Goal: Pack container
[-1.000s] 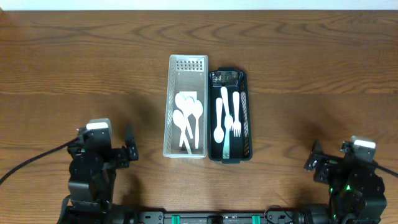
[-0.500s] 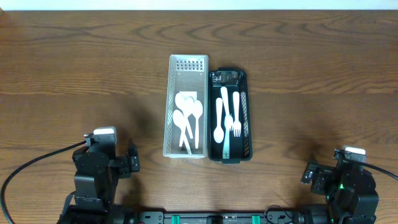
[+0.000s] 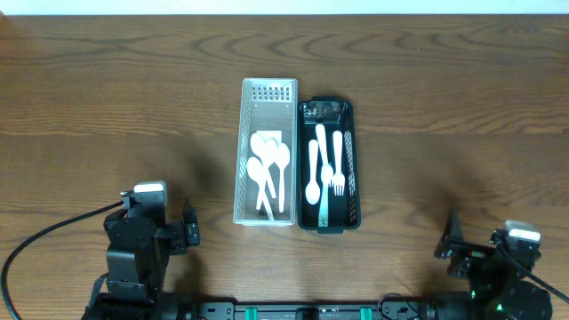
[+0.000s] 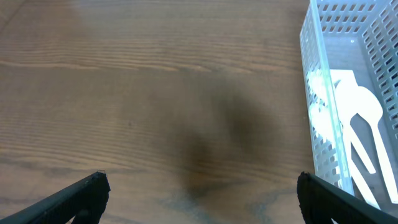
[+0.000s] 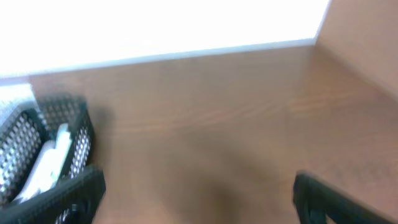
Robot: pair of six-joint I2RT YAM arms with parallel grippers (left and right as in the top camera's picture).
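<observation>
Left gripper (image 4: 200, 188) spread empty, right gripper (image 5: 199, 186) seemingly spread too, spoons (image 3: 267, 172) in white basket (image 3: 239, 151), mixed cutlery (image 3: 324, 169) in black basket (image 3: 357, 160)

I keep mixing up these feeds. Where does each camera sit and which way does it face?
Overhead: above the table, looking straight down on white basket and black basket; left arm and right arm at the bottom edge.
Left wrist: low, facing bare table, white basket at the right edge; left claw open at the bottom.
Right wrist: low, blurred, facing out across the table, black basket at the lower left edge; right claw open.
Shared: overhead and left wrist both show the white basket's spoons.
</observation>
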